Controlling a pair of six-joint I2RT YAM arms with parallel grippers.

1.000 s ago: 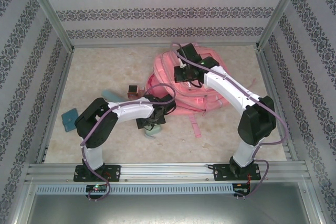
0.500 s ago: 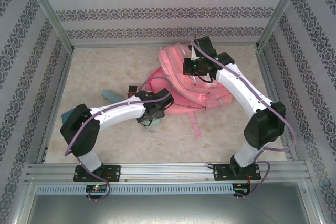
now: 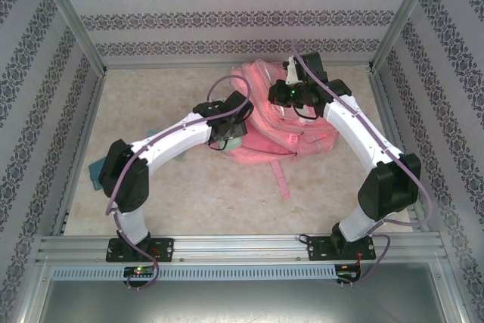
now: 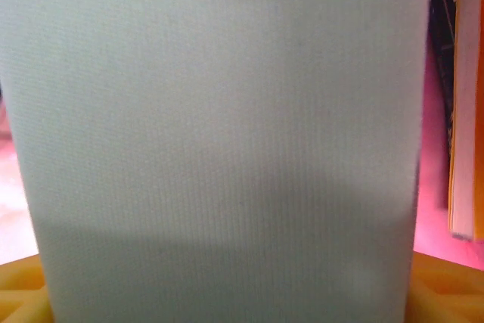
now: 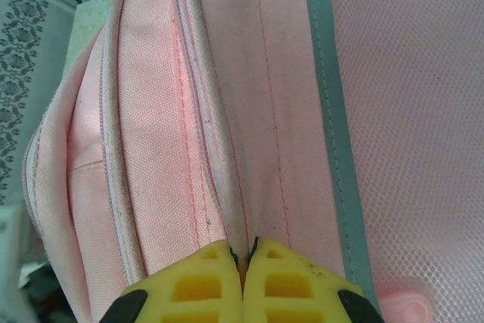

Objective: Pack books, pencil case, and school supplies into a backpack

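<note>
Since a second ago the left arm has swung away from the bare worktop [image 3: 212, 202] in front of the backpack [image 3: 302, 138] and stretched up to the backpack's left edge, carrying a pale grey-green pencil case [image 4: 227, 141] with it. Over the same second the right arm has shifted toward the backpack's far right corner. The left gripper [image 3: 229, 134] now sits at the backpack's left side with its jaws set wide around the pencil case. In the left wrist view the woven fabric of the case spans the whole gap between the yellow fingers [image 4: 446, 293]. Just to the right of the case in that view lies pink backpack fabric, and against it stands the edge of a yellow-edged book [image 4: 463, 111], upright in the view. The right gripper [image 5: 242, 262] is closed tight at the backpack's far side, its two yellow tips pressed together on a raised seam of pink fabric beside a grey-green trim stripe. The backpack lies on the worktop, with one pink strap [image 3: 281, 179] trailing off its near edge. Well to the left of the backpack, a teal book [image 3: 96, 174] lies flat on the worktop, partly covered by the left arm.
</note>
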